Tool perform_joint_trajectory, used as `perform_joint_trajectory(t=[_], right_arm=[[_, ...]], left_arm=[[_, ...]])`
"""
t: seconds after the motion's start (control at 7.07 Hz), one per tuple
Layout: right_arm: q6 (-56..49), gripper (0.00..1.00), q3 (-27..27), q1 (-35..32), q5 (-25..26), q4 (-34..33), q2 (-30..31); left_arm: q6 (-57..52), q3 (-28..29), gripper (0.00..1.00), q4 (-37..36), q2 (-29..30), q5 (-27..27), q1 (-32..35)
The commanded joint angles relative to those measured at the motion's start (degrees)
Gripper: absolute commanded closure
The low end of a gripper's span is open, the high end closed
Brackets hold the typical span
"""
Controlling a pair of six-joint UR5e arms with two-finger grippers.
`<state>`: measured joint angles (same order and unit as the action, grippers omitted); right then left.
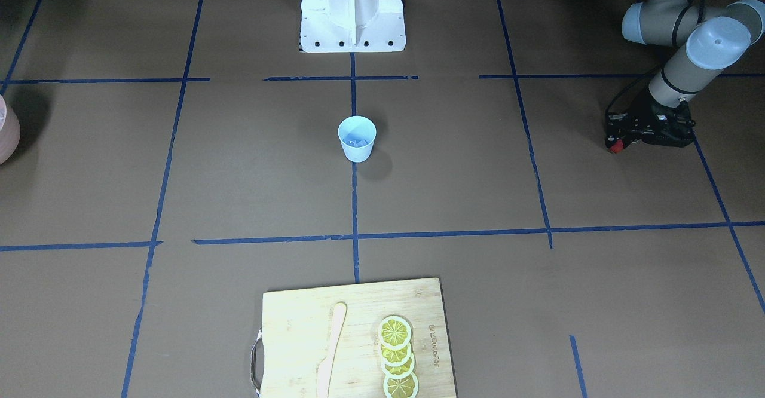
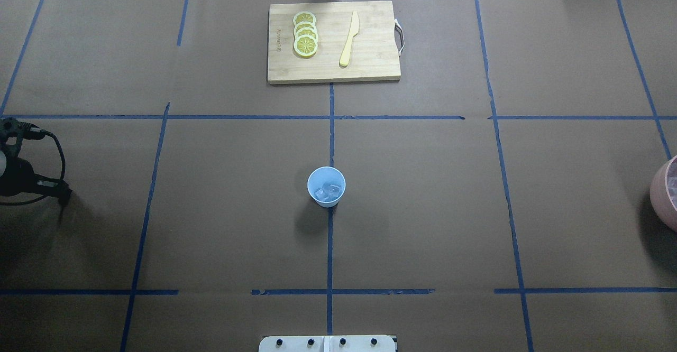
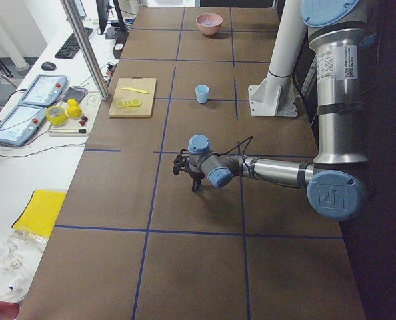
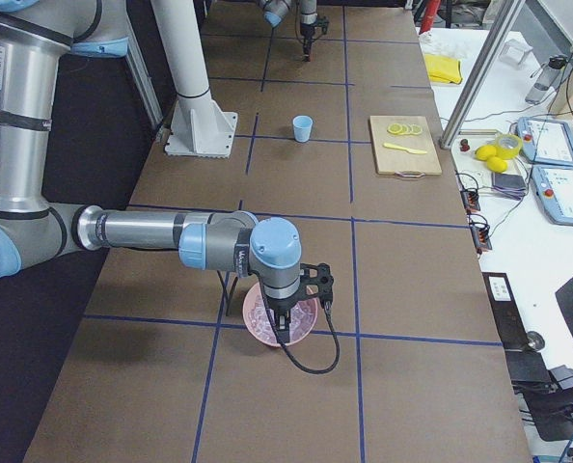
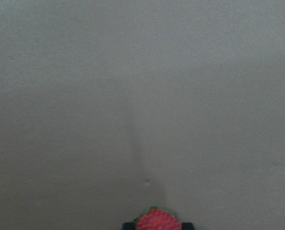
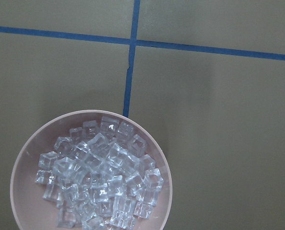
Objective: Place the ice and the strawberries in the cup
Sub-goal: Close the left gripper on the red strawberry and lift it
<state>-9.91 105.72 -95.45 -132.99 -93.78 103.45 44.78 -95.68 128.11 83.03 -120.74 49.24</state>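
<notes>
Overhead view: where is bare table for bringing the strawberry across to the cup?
Bare brown paper runs from the left gripper to the small light-blue tapered cup, and between cup and pale wooden cutting board. Crowded only on that board and at the pink bowl of ice cubes at the right edge.

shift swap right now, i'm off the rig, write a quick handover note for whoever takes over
The left gripper is shut on the strawberry, low over bare table at the robot's far left, well away from the cup.
The right gripper hangs over the pink bowl of spare ice; open or shut cannot be told.
The cup stands upright mid-table with a few ice cubes inside.
Done: ice in the cup. Left: strawberry into the cup.
</notes>
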Motion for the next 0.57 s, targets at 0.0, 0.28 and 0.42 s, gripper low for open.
perform_joint_trajectory(t=[0.0, 0.28, 0.42], right_arm=[[0.1, 0.01, 0.3, 0.0, -0.2, 0.0, 0.0], [0.1, 0.0, 0.3, 0.0, -0.2, 0.0, 0.0], [0.2, 0.0, 0.3, 0.0, -0.2, 0.0, 0.0]], left_arm=[[0.0, -2.9, 0.99, -0.8, -0.7, -2.2, 0.2], [-0.3, -8.1, 1.0, -4.7, -0.2, -4.0, 2.7], [-0.5, -11.9, 1.0, -10.1, 0.5, -3.9, 2.7]])
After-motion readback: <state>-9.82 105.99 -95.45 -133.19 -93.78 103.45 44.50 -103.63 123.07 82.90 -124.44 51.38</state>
